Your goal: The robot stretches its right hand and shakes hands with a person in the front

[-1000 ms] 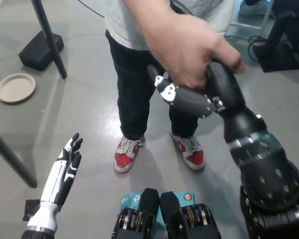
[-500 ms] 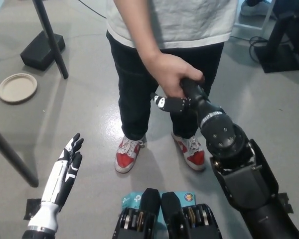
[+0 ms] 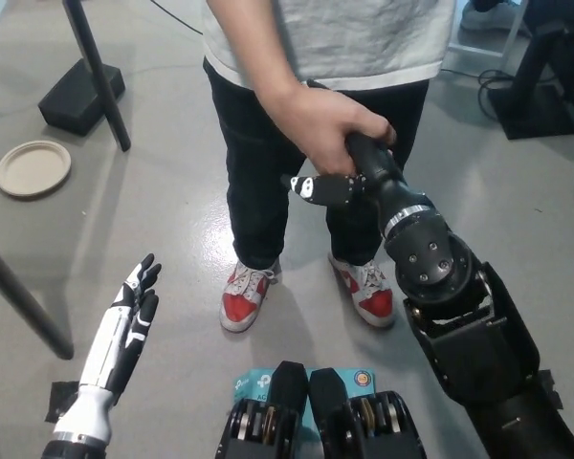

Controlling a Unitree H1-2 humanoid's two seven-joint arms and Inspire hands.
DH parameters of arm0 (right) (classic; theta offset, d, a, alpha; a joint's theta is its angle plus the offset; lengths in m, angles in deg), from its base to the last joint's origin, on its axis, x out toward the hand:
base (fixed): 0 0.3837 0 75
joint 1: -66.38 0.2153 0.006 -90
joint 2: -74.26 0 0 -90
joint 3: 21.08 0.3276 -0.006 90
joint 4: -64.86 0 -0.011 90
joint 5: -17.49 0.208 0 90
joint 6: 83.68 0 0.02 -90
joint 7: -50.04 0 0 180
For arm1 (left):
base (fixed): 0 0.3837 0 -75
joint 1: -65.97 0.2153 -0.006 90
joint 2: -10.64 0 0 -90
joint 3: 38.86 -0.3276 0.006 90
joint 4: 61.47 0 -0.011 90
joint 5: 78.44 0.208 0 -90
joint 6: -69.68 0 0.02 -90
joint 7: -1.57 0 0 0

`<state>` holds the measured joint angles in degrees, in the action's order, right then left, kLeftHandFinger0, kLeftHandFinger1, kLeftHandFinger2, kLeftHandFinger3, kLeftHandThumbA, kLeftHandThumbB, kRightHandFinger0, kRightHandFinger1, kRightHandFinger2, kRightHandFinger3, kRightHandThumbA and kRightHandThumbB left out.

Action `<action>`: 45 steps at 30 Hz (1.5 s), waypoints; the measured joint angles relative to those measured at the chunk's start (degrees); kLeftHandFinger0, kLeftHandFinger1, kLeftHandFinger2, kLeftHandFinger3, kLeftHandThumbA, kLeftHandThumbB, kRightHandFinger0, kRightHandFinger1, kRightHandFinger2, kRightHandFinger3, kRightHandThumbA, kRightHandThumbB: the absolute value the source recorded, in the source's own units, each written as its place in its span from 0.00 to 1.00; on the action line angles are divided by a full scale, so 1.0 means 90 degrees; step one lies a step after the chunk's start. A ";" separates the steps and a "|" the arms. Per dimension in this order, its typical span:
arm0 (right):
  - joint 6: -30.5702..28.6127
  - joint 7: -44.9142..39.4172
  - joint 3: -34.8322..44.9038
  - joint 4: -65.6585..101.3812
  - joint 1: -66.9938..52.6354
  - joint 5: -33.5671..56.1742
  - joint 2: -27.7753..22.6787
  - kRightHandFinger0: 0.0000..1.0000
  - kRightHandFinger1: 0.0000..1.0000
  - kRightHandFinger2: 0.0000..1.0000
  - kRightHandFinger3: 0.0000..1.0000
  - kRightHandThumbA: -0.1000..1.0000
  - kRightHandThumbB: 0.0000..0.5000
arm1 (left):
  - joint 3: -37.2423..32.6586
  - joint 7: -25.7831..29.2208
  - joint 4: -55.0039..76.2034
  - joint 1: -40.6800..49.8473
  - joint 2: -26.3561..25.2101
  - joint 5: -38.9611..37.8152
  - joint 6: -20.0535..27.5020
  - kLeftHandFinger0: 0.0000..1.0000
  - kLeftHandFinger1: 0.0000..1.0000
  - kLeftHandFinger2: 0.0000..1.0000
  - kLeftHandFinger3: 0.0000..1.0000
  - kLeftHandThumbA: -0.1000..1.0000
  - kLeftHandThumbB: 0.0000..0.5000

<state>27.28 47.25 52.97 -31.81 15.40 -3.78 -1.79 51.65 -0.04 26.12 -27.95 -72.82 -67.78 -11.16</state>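
The person's hand (image 3: 330,129) is gripping the black right hand (image 3: 349,177), now lower than earlier; its fingers' closure is hidden. White left hand (image 3: 124,330) is resting open at lower left, so the shake is underway

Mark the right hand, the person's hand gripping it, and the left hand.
right hand (image 3: 337,187), head view, on its black back below the person's grip.
person's hand (image 3: 327,126), head view, on the back of the hand.
left hand (image 3: 126,330), head view, on the white palm section.
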 measured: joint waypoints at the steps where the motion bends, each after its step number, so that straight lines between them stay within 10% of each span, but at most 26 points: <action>1: -0.0045 0.0003 -0.0008 0.0046 -0.0038 -0.0017 -0.0008 1.00 1.00 1.00 1.00 1.00 0.84 | -0.0001 0.0000 0.0000 -0.0002 0.0000 0.0000 0.0000 1.00 1.00 1.00 1.00 1.00 0.13; 19: -0.0759 0.0101 0.0760 0.0740 -0.1141 0.0108 -0.0445 1.00 1.00 1.00 1.00 1.00 0.88 | -0.0050 -0.0010 0.0000 -0.0067 -0.0036 0.0037 -0.0008 1.00 1.00 1.00 1.00 1.00 0.13; 45: -0.1772 -0.0394 0.1846 -0.0276 -0.2772 0.1825 -0.0803 1.00 1.00 1.00 1.00 1.00 0.56 | -0.0048 -0.0018 -0.0072 -0.0090 -0.0040 0.0044 0.0007 1.00 1.00 1.00 1.00 1.00 0.07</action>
<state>11.33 43.70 69.58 -34.30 -9.55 12.65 -9.02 51.22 -0.21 25.47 -28.76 -73.18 -67.38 -11.09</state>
